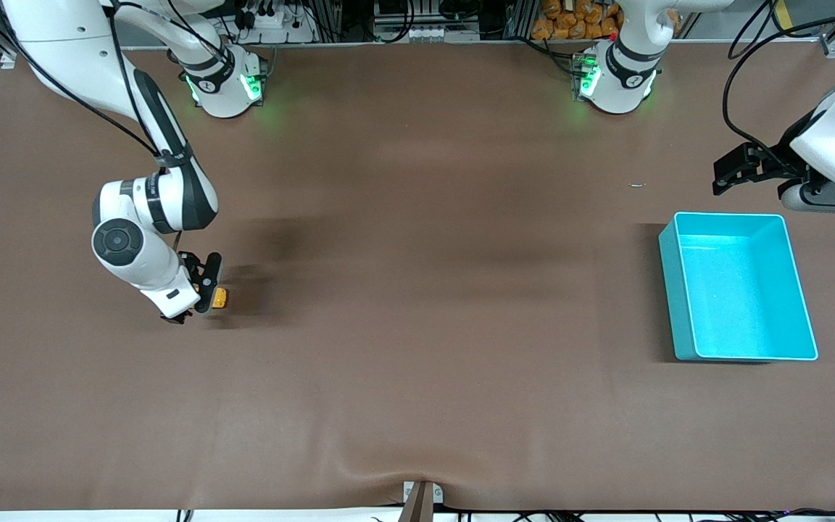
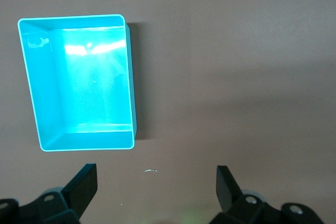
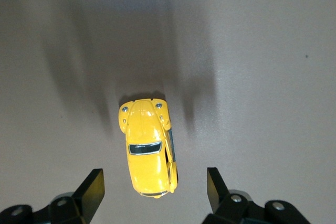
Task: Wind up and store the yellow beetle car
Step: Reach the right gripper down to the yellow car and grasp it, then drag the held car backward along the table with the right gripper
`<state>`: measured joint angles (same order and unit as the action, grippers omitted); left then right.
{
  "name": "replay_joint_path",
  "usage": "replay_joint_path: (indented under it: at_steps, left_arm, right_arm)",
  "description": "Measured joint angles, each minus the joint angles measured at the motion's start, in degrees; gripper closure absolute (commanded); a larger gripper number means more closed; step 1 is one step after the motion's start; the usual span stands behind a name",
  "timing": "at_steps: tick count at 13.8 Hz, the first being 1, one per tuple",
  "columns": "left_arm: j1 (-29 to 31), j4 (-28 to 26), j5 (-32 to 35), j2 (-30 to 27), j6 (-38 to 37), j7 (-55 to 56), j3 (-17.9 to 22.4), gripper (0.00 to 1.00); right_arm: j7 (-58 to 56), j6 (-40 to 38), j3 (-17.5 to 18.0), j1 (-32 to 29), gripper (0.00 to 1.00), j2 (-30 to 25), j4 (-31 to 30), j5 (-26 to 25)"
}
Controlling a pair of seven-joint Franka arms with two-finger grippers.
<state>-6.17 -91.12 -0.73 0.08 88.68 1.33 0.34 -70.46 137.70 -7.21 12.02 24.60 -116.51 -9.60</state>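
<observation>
I count one car, one bin, and my two grippers.

Starting at the right arm's end of the table: my right gripper [image 1: 204,286] hangs low over the brown table [image 1: 417,326], at about nine o'clock from the table's middle in the front view. Its fingers are spread wide and hold nothing. The one car [image 1: 219,298] sits on the table just beside this gripper, on its wheels. In the right wrist view the car [image 3: 148,148] lies between my two fingertips [image 3: 94,190] with a gap on each side, touching neither; its rounded yellow body and one dark window show from above.

Moving toward the left arm's end: the one bin [image 1: 667,290], teal and rectangular, stands at about three o'clock from the table's middle, well apart from the car. Its inside shows nothing in it.

My left gripper [image 1: 733,174] waits in the air near the bin, at about twelve o'clock from it in the front view. In the left wrist view its fingers [image 2: 84,184] stand wide apart and grip nothing, with the bin [image 2: 131,103] seen below them.
</observation>
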Motion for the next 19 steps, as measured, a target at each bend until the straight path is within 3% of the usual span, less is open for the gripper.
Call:
replay_joint_path:
  at_steps: [5,11,14,19]
  left_arm:
    - [0.0,0.0,0.0,0.0,0.1,0.0,0.0,0.0]
    - [0.0,0.0,0.0,0.0,0.2,0.0,0.0,0.0]
    - [0.0,0.0,0.0,0.0,0.2,0.0,0.0,0.0]
    - [0.0,0.0,0.0,0.0,0.3,0.0,0.0,0.0]
  right_arm:
    - [-0.1,0.1,0.0,0.0,0.23,1.7,0.0,0.0]
    - [-2.0,2.3,0.2,-0.9,0.48,3.8,0.0,0.3]
    - [-2.1,2.5,0.5,-0.9,0.7,4.4,0.0,0.6]
    - [-2.4,2.6,0.5,-1.1,0.76,4.4,0.1,0.6]
